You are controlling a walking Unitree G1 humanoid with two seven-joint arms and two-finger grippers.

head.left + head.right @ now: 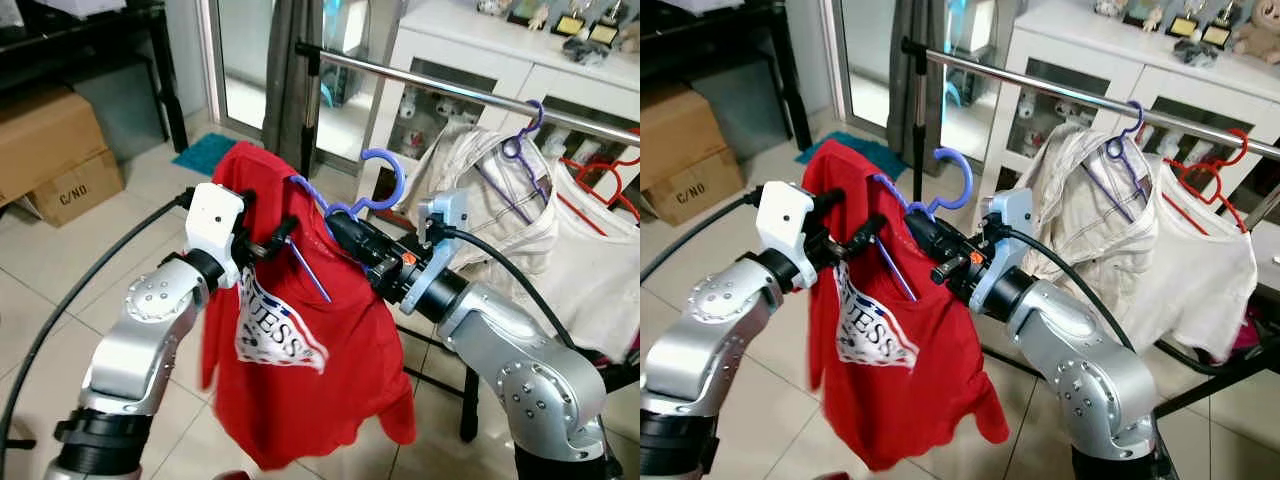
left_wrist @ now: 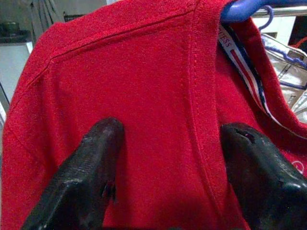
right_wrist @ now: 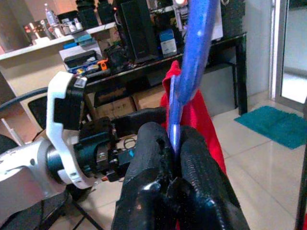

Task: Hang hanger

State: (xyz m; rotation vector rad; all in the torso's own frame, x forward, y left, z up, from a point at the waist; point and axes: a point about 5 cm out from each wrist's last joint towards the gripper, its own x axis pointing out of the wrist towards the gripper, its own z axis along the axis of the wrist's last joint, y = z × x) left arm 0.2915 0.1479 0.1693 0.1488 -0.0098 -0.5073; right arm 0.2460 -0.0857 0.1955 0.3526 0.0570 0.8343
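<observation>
A purple hanger [image 1: 385,180] carries a red T-shirt [image 1: 300,380] with a white logo. My right gripper [image 1: 338,226] is shut on the hanger's neck just below the hook, and the right wrist view shows both pads pinching the thin purple stem [image 3: 173,139]. My left gripper [image 1: 272,240] is open against the shirt's left shoulder; in its wrist view the fingers [image 2: 91,172] stand wide apart in front of the red cloth. The hook hangs below and in front of the metal rail [image 1: 420,80], apart from it.
On the rail hang a beige shirt on a purple hanger [image 1: 520,145] and a white shirt on a red hanger [image 1: 600,185]. The rack's upright pole [image 1: 310,110] is at the rail's left end. Cardboard boxes [image 1: 50,150], a teal mat [image 1: 205,152] and a white cabinet [image 1: 480,55] surround it.
</observation>
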